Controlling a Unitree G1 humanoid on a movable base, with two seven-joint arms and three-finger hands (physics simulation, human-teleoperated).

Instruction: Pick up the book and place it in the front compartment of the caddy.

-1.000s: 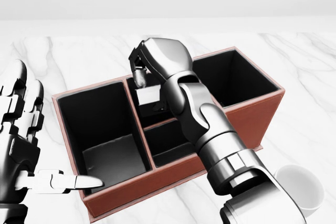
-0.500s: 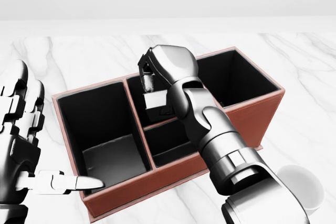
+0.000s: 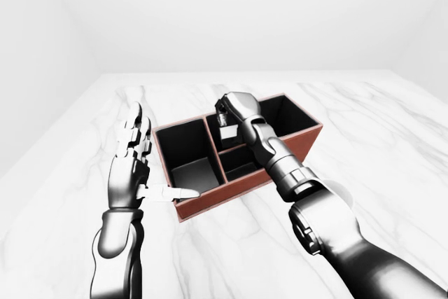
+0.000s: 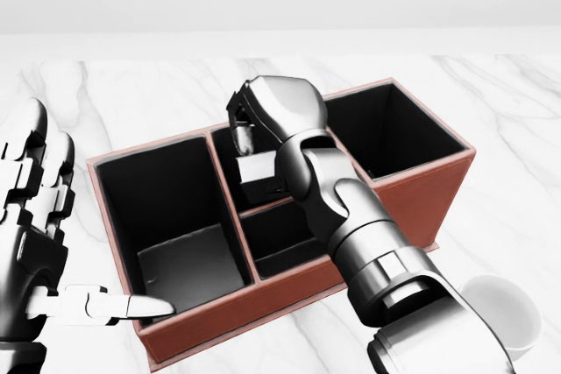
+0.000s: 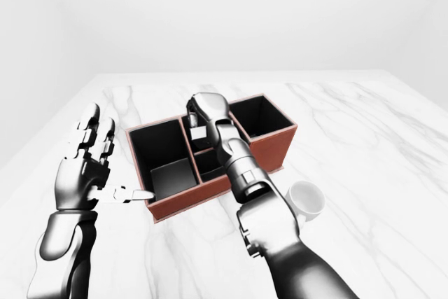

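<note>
A reddish-brown caddy (image 4: 412, 194) with black-lined compartments sits on a white marble table (image 4: 508, 102), turned at an angle in the head view. It has one large compartment at its left end, one at its right end, and two smaller ones between them, split by a low divider.

The right hand (image 4: 254, 124) reaches over the caddy from the lower right of the head view and hangs above the upper of the two middle compartments. Its fingers (image 4: 238, 135) are curled down and clamped on the book (image 4: 254, 168), a small pale block that hangs just below the hand, its lower part already inside that compartment's walls. Whether the book touches the compartment floor cannot be told, since the space beneath it is too dark.

The left hand (image 4: 39, 234) stands just beside the caddy's left end, palm toward it, fingers straight, spread and pointing up. Its thumb (image 4: 105, 306) sticks out sideways, the tip at the caddy's lower left corner; contact cannot be told.

A white cup (image 5: 306, 199) stands on the table near the caddy's right end, toward the bottom of the right-eye view, partly hidden by the right arm in the head view.
</note>
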